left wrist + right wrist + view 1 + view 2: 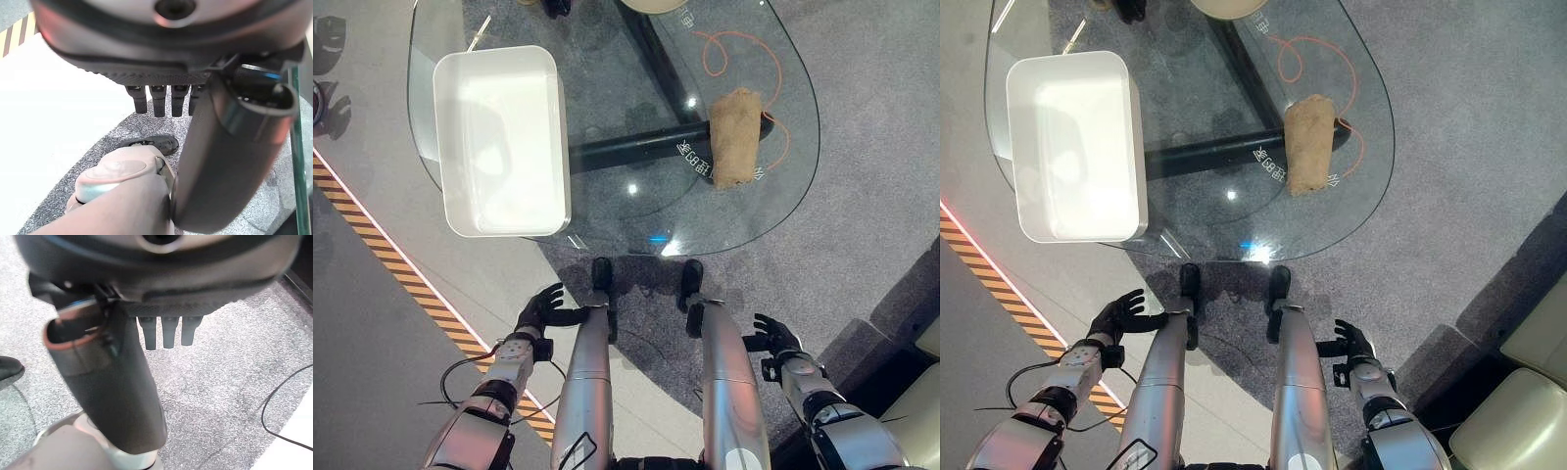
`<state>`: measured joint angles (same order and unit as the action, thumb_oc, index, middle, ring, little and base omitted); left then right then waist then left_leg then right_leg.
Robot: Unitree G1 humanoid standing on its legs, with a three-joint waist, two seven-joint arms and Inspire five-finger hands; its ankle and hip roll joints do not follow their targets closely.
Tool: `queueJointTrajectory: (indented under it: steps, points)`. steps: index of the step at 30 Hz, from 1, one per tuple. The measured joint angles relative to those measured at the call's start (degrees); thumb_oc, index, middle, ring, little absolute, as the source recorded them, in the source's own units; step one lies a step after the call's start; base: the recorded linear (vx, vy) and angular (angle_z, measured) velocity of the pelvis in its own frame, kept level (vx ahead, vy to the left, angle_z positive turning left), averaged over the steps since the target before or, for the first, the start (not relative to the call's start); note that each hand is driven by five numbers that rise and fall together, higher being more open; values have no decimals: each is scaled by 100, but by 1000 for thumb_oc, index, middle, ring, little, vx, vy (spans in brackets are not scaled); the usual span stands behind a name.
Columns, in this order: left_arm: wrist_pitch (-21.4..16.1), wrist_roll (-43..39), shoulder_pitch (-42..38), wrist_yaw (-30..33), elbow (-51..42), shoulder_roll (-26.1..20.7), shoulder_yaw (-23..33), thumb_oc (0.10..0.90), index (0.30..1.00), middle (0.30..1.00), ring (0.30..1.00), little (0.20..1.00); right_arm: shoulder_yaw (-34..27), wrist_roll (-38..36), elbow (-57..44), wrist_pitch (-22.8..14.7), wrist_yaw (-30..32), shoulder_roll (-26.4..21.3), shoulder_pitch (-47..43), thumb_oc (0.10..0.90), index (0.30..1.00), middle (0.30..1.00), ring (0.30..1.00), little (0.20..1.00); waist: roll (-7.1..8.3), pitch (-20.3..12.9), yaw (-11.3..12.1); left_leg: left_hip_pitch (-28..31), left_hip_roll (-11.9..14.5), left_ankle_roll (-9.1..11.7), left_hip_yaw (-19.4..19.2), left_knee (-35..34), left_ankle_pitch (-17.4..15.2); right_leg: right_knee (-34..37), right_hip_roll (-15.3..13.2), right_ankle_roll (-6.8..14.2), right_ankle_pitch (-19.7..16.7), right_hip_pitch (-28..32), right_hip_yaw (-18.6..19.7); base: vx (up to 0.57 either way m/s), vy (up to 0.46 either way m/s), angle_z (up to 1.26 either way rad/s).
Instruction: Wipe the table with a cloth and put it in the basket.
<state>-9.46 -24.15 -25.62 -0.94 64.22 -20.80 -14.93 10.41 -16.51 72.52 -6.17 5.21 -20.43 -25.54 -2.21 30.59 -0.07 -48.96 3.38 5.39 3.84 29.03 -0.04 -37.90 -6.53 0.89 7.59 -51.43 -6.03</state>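
Silver-grey arms w/ dark hands, left hand [544, 309] & right hand [773, 338], black ridged fingers [159, 100].

Both silver-grey arms hang low at the robot's sides. The dark left hand [546, 307] has its fingers spread and relaxed, holding nothing. The dark right hand [773, 336] is likewise relaxed and empty, fingers loosely extended.

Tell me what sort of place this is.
Probably an indoor lounge or showroom: a glass table stands on grey carpet, striped floor tape runs beside it, and a cream seat sits nearby.
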Motion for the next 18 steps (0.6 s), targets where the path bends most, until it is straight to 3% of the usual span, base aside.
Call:
queueJointTrajectory:
  steps: [10,13,15,18]
  points:
    - [-38,1,2,6,3,4,-18,800,900,900,900,900,-173,-516,-270,-564,757,-2,36,800,900,900,900,900,5,3,9,17,-6,0,0,14,1,-63,-7,-1,0,11,-1,12,-7,1]
    - [-16,1,5,21,2,3,-21,800,900,900,900,900,-356,-664,-1023,-863,1278,-68,-56,800,900,900,900,900,14,7,3,51,-5,-1,2,21,2,-88,-5,-4,0,41,-5,0,0,0]
    - [-1,2,31,30,-9,5,-21,800,900,900,900,900,-379,-673,-1437,-792,1590,-110,-78,800,900,900,900,900,28,15,3,109,-3,-1,2,12,2,-79,-4,-11,5,105,-7,0,0,0]
    - [0,1,52,44,-20,8,-78,800,900,900,900,900,-385,-610,-2278,-968,2262,-295,-257,800,900,900,900,900,41,21,1,165,-11,-1,2,13,2,-69,-12,-16,8,170,-7,0,0,0]
